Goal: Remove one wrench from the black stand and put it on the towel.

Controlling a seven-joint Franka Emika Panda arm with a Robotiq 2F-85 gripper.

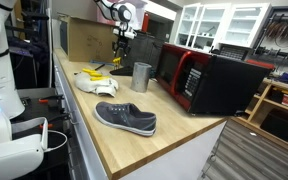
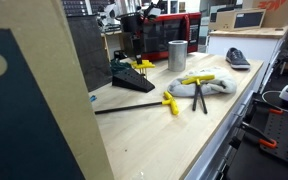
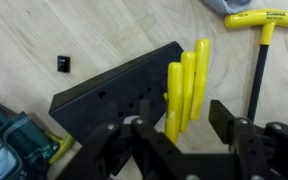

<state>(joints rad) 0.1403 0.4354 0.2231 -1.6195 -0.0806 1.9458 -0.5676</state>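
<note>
"Wrenches (image 3: 184, 85) first: where were they?"

"Three yellow handles stood side by side in the black stand (image 3: 114, 90), toward its right end in the wrist view."

"And the gripper (image 3: 169, 135)?"

"Right over them, jaws spread apart and holding nothing. The handles sat between the two fingers (image 3: 234, 130); I could not tell whether either finger touched them."

"What about the towel (image 2: 199, 87)?"

"It lay crumpled to the right of the stand in an exterior view, with a loose wrench (image 2: 196, 79) already resting on it. A second loose wrench (image 2: 170, 103) lay on the bare table (image 2: 154, 130), nearer the front edge. A metal cup (image 2: 177, 50) stood farther back, behind the towel."
</note>
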